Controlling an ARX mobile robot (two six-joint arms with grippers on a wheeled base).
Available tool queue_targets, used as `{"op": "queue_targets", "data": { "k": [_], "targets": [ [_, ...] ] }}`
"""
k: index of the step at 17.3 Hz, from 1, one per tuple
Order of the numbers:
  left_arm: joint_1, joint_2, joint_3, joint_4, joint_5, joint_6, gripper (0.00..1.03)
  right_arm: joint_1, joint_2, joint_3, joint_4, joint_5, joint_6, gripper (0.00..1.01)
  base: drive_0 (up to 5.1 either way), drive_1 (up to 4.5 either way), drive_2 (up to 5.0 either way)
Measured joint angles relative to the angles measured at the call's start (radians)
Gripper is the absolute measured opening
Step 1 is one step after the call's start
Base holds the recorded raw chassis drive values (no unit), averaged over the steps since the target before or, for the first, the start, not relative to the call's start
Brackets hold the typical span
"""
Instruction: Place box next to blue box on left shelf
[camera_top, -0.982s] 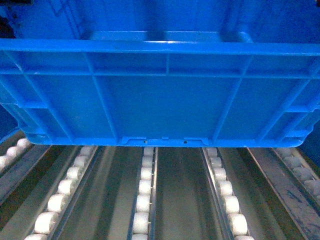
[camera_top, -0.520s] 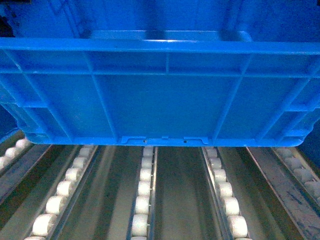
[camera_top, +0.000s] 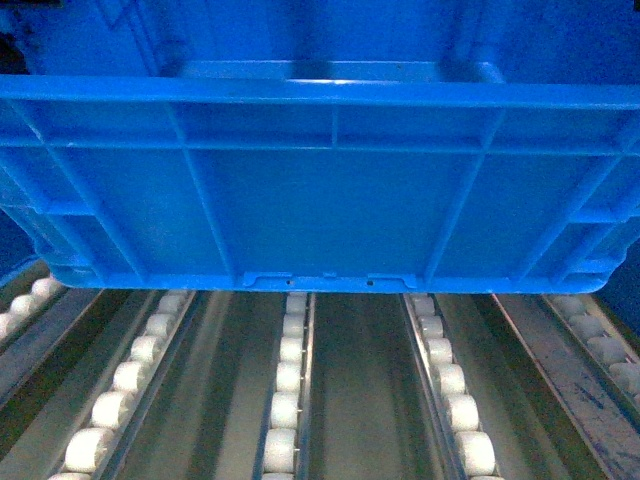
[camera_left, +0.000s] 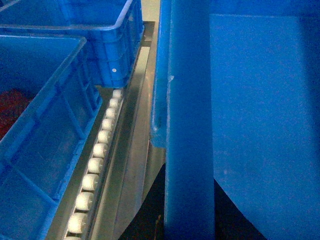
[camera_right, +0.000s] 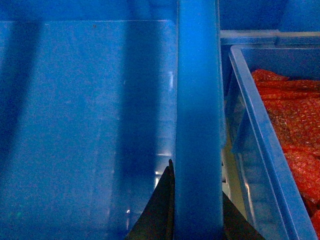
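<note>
Both claws, left (camera_left: 189, 220) and right (camera_right: 197, 220), are clenching opposite rims of the large bright-blue ribbed plastic crate (camera_top: 320, 200), hovering over the grey roller-wheel shelf (camera_top: 285, 400); lowering beside the neighbouring blue crate (camera_left: 45, 130) remains.

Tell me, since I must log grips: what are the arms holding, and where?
Both hold the box: left gripper on its left rim, right gripper on its right rim.

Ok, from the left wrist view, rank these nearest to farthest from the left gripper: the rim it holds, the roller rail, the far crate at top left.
1. Rim of the box, clamped in the left gripper, centre.
2. Roller rail of the left shelf, to its left and lower.
3. Far crate, top left, at the rail's far end.
</note>
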Motion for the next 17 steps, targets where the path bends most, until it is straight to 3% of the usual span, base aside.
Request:
{"op": "queue_targets", "data": {
  "k": [17],
  "targets": [
    [0.000,0.000,0.000,0.000,0.000,0.000,0.08,0.000,0.000,0.000,0.000,0.000,0.000,0.08,0.0,0.00,0.0]
  ]
}}
